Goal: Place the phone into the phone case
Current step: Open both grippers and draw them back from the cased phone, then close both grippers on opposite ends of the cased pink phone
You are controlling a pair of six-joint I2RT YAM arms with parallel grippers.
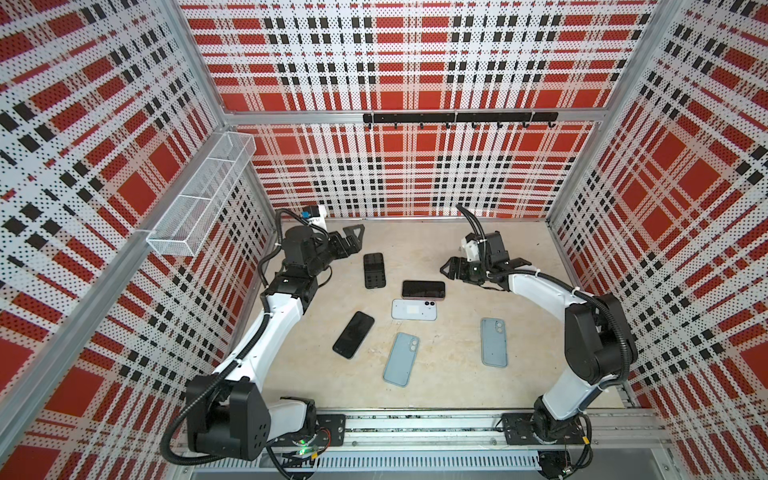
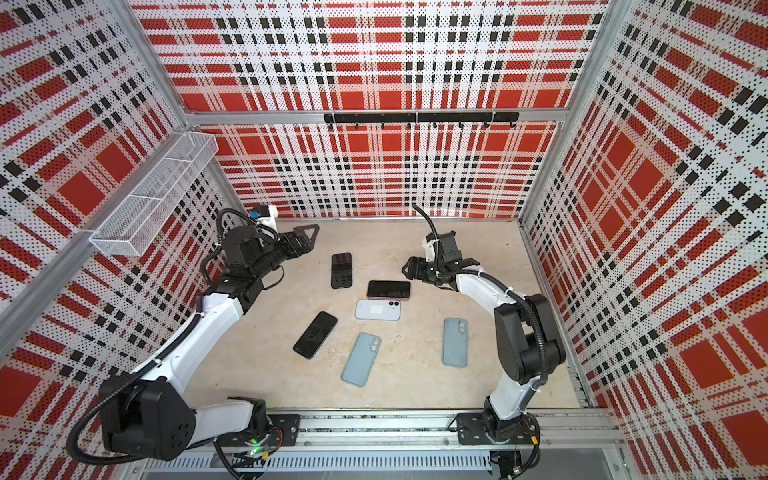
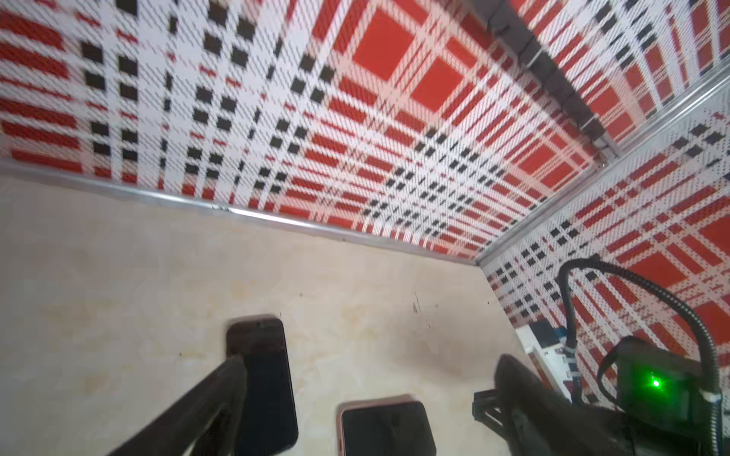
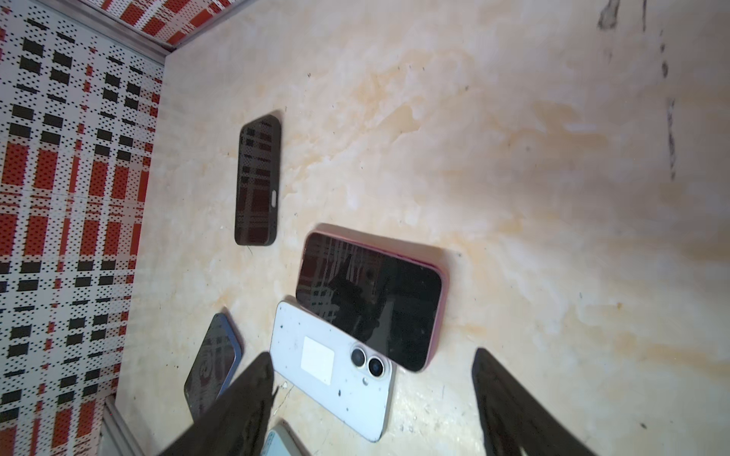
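Observation:
Several phones lie on the beige floor. A bare black phone is farthest back. A phone in a pink case lies screen up, its edge over a white phone that is face down. A dark phone in a blue case lies nearer the front. Two light blue cases lie at the front. My left gripper hangs open behind the black phone. My right gripper stands open above and right of the pink-cased phone, holding nothing.
Plaid perforated walls close in the back and both sides. A white wire basket hangs on the left wall and a black hook rail on the back wall. The arms' base rail runs along the front edge.

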